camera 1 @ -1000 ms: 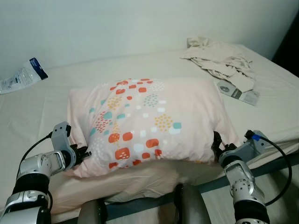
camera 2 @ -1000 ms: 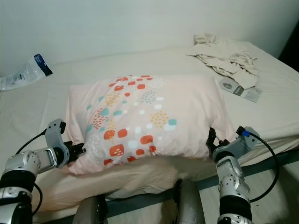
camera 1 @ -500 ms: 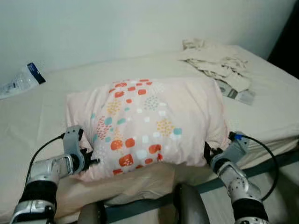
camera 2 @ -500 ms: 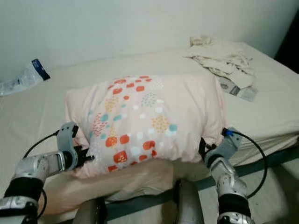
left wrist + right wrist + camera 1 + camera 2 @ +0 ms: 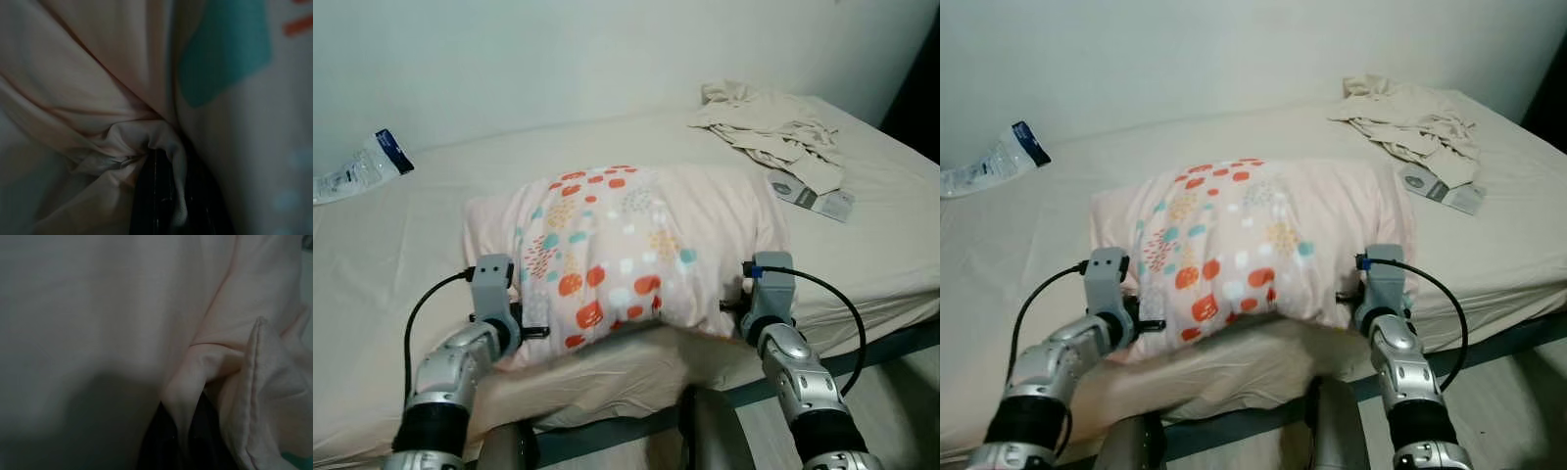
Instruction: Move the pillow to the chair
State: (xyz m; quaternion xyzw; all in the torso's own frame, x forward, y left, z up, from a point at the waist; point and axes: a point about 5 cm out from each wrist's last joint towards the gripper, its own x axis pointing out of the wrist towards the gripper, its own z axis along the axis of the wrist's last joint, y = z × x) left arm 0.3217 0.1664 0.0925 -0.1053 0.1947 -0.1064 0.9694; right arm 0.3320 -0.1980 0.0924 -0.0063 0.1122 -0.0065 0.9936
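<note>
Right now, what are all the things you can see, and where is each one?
pillow: one, pale pink with orange, teal and yellow dots, near edge of the bed, squeezed between both arms.
bed: one, cream sheet.
plastic packet: one, clear with dark blue end, far left of the bed by the wall.
crumpled cloth: one heap, beige, far right of the bed.
flat packet: one, grey and white, beside the cloth.
left gripper: fingers pinching the pillow's left end.
right gripper: fingers pinching its right end.
</note>
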